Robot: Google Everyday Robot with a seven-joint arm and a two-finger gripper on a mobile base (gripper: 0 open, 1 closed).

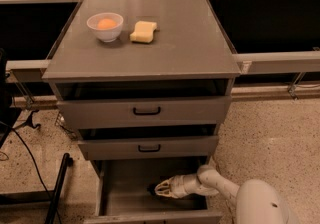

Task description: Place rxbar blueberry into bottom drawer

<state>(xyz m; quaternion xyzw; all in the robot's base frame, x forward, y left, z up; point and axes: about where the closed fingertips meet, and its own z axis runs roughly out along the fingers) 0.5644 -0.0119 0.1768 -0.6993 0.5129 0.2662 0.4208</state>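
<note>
- Where the gripper [159, 188] reached low into the one bottom drawer [120, 190], one dark shape, seemingly the rxbar blueberry [151, 186], lay at its tip; whether it gripped could not be told.
- Two shallower drawers [145, 113] sat above.
- One bowl [105, 26] and one yellow sponge [143, 31] rested on top.

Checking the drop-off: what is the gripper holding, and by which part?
Cannot be told: the gripper, low inside the bottom drawer, has a dark thing at its tip.

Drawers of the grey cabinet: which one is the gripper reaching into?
The bottom drawer, lowest and deepest, pulled out farthest: the gripper is inside it, reaching in from the right. The top drawer and middle drawer, with black handles, are barely open.
</note>
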